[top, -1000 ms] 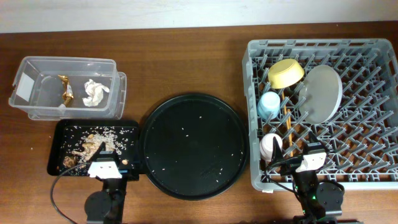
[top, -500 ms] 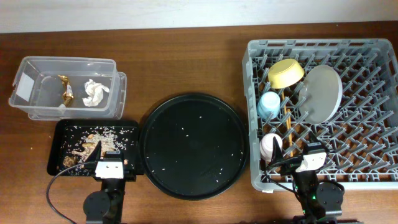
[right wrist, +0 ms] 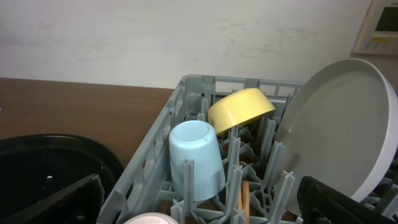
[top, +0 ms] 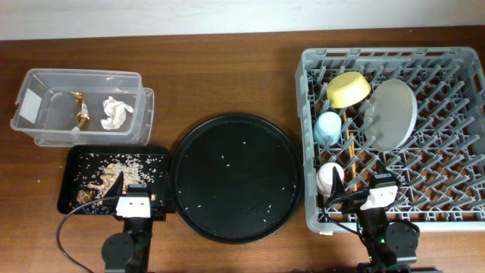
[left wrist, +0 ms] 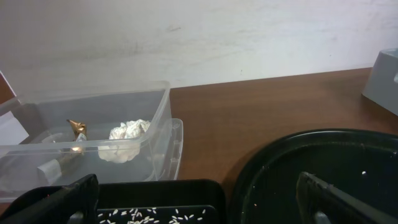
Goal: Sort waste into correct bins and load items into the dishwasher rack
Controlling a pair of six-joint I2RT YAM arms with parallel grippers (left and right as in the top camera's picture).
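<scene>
Left tool (left wrist: pixel 199 200) gapes empty at the near edge of the black tray (top: pixel 67 163) of food scraps (top: pixel 106 182); beyond, the clear tub (top: pixel 83 73) holds gold wrapper (top: pixel 81 108) and tissue (top: pixel 116 113). Right tool (right wrist: pixel 202 202), likewise spread, sits at the rack (top: pixel 394 53) edge; yellow bowl (top: pixel 348 89), blue cup (top: pixel 328 127), white cup (top: pixel 330 178), plate (top: pixel 394 114) and chopsticks (top: pixel 350 152) stand inside.

Tissue (top: pixel 116 113), wrapper (top: pixel 81 108) in tub (top: pixel 83 73); scraps (top: pixel 106 182) in blk tray (top: pixel 114 150); dishes (top: pixel 392 114) in rack (top: pixel 394 53).

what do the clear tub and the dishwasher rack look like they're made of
The clear tub looks like thin plastic, glossy and see-through: the tissue and wrapper show through its walls. The dishwasher rack looks like moulded plastic, grey and fairly matte: its lattice base and upright pegs are all one even colour.
</scene>
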